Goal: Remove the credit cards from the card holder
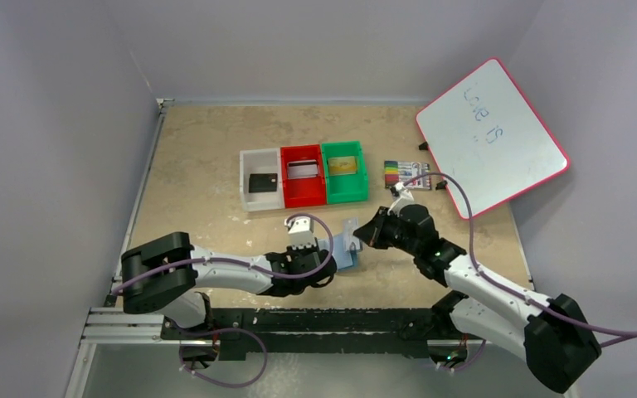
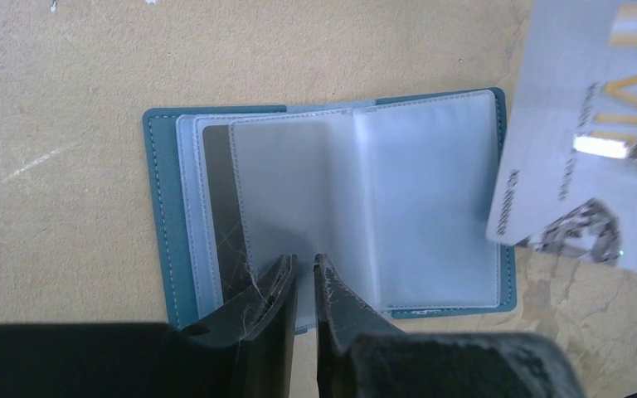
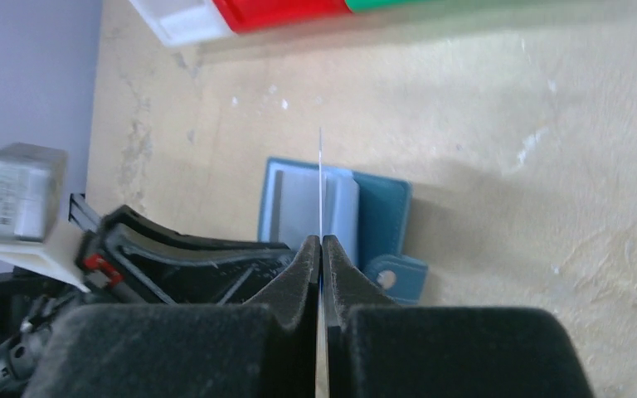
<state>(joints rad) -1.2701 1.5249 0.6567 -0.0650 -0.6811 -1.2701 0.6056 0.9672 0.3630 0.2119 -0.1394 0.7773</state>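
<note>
The holder (image 2: 340, 207) lies open on the surface (image 2: 66, 66). The left gripper (image 2: 303, 265) is almost closed, tips on the pockets; I cannot tell if it pinches. The right gripper (image 3: 322, 245) squeezes 1 silver card (image 2: 581, 141) beside the holder.

Tan mottled table (image 1: 199, 166), scuffed. Card holder (image 2: 340, 199) lies open and flat near the front edge. Further back, white bin (image 1: 263, 204), red bin (image 1: 304, 201) and green bin (image 1: 347, 197) stand touching in a row. Marker pack (image 1: 406, 172) just right of green bin. Whiteboard (image 1: 491, 137) tilted at far right corner, overhanging the edge.
</note>
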